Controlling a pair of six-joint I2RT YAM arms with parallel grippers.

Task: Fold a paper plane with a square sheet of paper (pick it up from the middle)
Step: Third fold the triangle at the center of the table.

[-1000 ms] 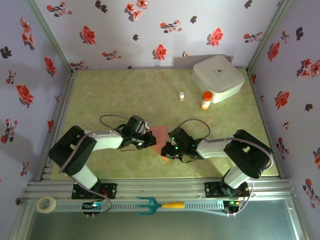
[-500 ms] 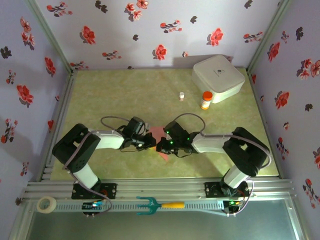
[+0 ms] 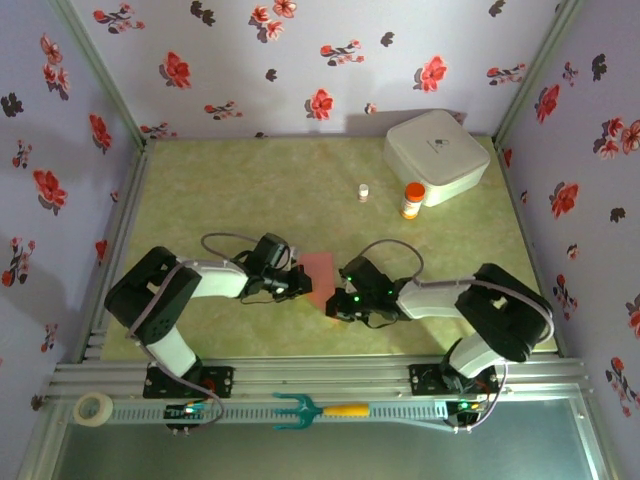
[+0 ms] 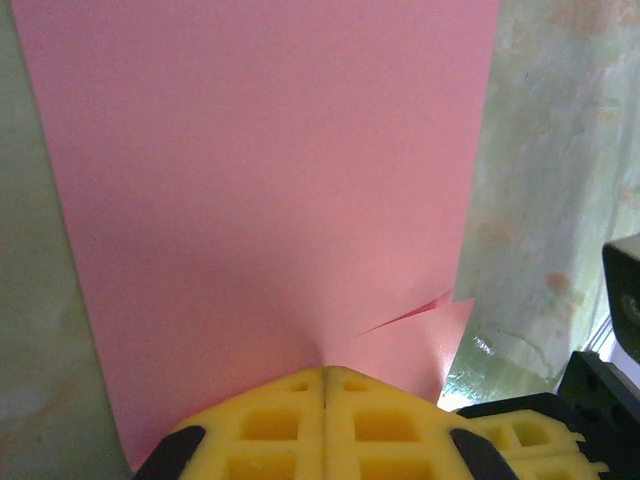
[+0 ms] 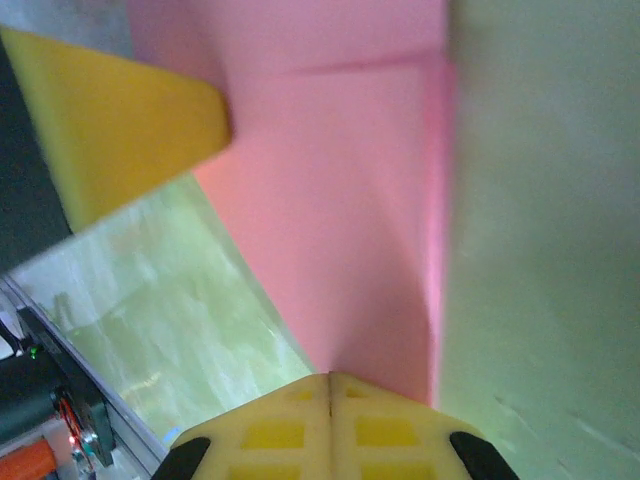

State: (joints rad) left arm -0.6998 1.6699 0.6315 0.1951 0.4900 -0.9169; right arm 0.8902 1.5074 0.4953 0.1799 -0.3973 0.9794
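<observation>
In the counter's (image 3: 200,180) near half, midway between its side edges, the partly folded square sheet of paper (image 3: 319,270) spans both arms, its left edge pinched by the left gripper (image 4: 323,374) and its near-right corner by the right gripper (image 5: 331,379).

The left arm (image 3: 190,285) and right arm (image 3: 470,300) have black joint housings, pale grey link tubes and black bases (image 3: 190,382). A thin grey cable (image 3: 225,240) loops by each wrist. Green lights (image 3: 352,297) glow on the right wrist. The left gripper (image 4: 323,375) and right gripper (image 5: 330,378) have yellow fingers (image 4: 262,425) moulded with square pockets and edged in black.
</observation>
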